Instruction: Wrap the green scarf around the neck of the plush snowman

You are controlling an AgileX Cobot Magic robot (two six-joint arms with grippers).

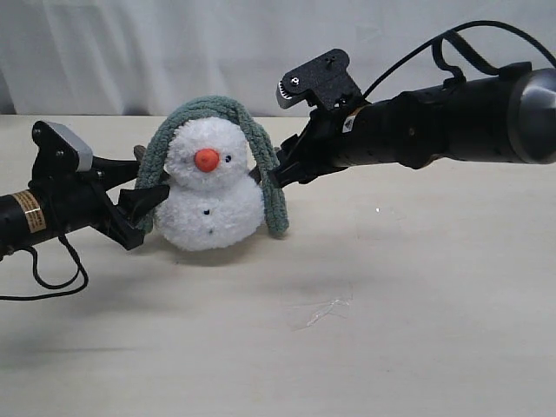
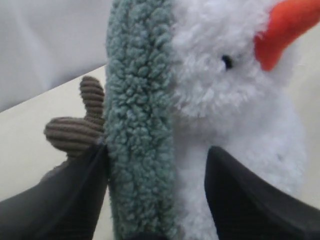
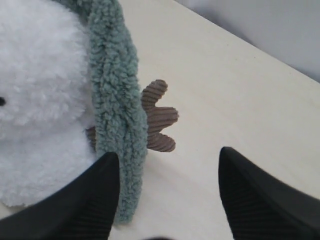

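Note:
The plush snowman [image 1: 211, 204] stands upright on the table, orange nose facing the camera. The green scarf [image 1: 208, 106] lies over the top of its head and hangs down both sides, not at the neck [image 1: 195, 180]. My left gripper [image 1: 143, 187] is open at the snowman's own right side. In the left wrist view that gripper [image 2: 157, 155] straddles the hanging scarf strand [image 2: 140, 125] and part of the white body [image 2: 225, 115]. My right gripper [image 1: 271, 174] is open at the other side; its [image 3: 168, 152] one finger [image 3: 85, 200] rests beside the scarf's end [image 3: 117, 90].
Brown corduroy branch arms [image 2: 75, 132] [image 3: 159, 120] stick out behind the scarf on each side. The pale table [image 1: 391, 304] runs to a white curtain [image 1: 130, 52] at the back. A cable [image 1: 52, 278] loops under the left arm.

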